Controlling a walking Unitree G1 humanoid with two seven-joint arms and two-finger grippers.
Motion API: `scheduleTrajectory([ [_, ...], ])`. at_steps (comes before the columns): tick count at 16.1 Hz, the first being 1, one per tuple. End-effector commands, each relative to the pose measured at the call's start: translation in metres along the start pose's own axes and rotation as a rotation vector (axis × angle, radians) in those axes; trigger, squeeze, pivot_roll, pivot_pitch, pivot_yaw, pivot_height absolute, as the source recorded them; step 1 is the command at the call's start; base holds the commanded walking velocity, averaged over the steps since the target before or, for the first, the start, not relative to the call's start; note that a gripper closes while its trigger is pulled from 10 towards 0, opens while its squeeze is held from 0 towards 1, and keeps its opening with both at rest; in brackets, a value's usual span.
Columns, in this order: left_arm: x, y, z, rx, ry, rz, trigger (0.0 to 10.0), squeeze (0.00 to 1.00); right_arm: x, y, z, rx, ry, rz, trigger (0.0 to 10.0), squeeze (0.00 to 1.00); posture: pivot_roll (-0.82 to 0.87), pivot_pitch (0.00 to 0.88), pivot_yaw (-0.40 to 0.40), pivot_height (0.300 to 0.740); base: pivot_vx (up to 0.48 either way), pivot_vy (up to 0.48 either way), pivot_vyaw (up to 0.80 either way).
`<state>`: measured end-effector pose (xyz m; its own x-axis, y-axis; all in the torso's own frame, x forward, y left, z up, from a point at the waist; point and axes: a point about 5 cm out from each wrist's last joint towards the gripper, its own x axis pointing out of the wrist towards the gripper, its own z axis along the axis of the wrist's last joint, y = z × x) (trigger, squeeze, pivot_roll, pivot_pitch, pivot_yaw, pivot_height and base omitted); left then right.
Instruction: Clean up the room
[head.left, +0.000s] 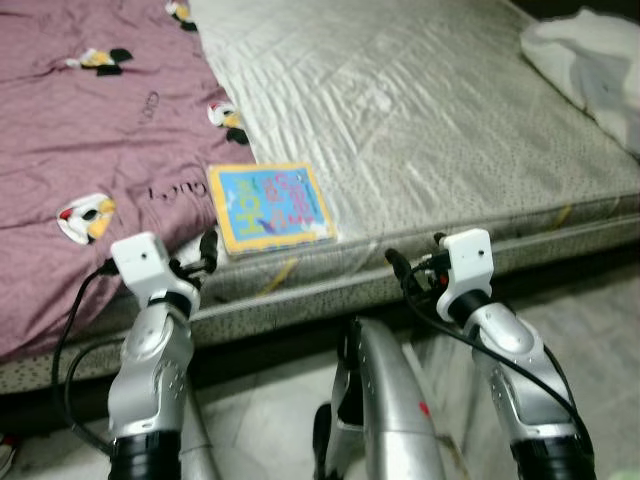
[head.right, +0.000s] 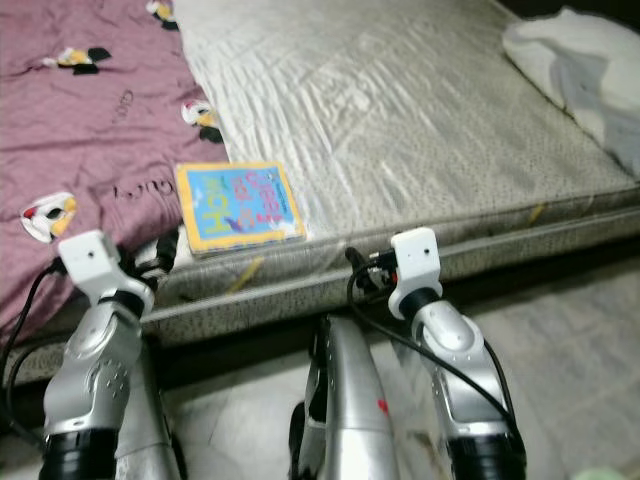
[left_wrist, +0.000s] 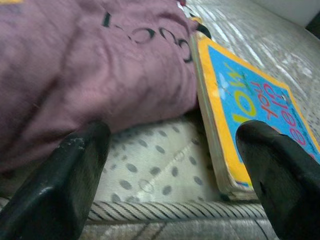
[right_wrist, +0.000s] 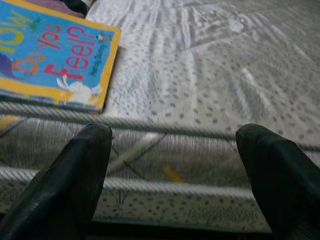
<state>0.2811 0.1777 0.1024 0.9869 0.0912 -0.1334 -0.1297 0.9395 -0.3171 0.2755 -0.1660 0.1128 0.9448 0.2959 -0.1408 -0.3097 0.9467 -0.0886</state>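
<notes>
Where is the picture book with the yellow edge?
The picture book lies flat on the grey mattress near its front edge, right beside the purple blanket, just ahead of the left gripper.

Bed takes up most of the head views. Bare mattress (head.left: 430, 110), grey-white quilted ticking with small dark oval dots, sheen and creases across the top as if under clear plastic wrap. Striped piping runs along the near edge; side panel carries the same dotted cloth with a few yellow marks. Mauve blanket (head.left: 90, 150) covers the left part of the bed, printed with dark lettering and small cartoon figures in white, yellow and black. White bedding (head.left: 590, 60) bunched at the far right corner. Dark gap under the bed frame. Floor (head.left: 590, 320) pale, marbled tile. Light soft, even, no hard shadows.
</notes>
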Motion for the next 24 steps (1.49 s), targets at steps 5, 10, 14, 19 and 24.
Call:
scheduleTrajectory([
  [5,0.014,-0.008,-0.005,-0.029,0.037,-0.039,10.0,0.00,-0.012,-0.003,0.009,-0.001,-0.004,-0.018,10.0,0.00,-0.15,0.180,-0.133,0.443,0.000,0.000,0.00],
  [10,0.033,-0.028,-0.007,-0.046,0.087,-0.135,10.0,0.00,-0.022,-0.002,0.015,-0.005,0.000,-0.030,10.0,0.00,-0.19,0.214,-0.119,0.443,0.000,0.000,0.00],
  [14,0.047,-0.044,-0.004,-0.105,0.110,-0.203,10.0,0.00,-0.023,-0.003,0.016,-0.006,0.003,-0.044,10.0,0.00,-0.19,0.217,-0.113,0.443,0.000,0.000,0.00],
  [19,0.058,-0.048,-0.007,-0.103,0.154,-0.296,0.0,0.00,-0.019,-0.006,0.018,-0.010,-0.008,-0.069,10.0,0.00,-0.20,0.200,-0.100,0.443,0.000,0.000,0.00],
  [24,0.066,-0.037,0.000,-0.144,0.148,-0.263,0.0,0.00,-0.012,-0.005,0.021,-0.031,-0.027,-0.059,10.0,0.00,-0.18,0.176,-0.101,0.443,0.000,0.000,0.00],
])
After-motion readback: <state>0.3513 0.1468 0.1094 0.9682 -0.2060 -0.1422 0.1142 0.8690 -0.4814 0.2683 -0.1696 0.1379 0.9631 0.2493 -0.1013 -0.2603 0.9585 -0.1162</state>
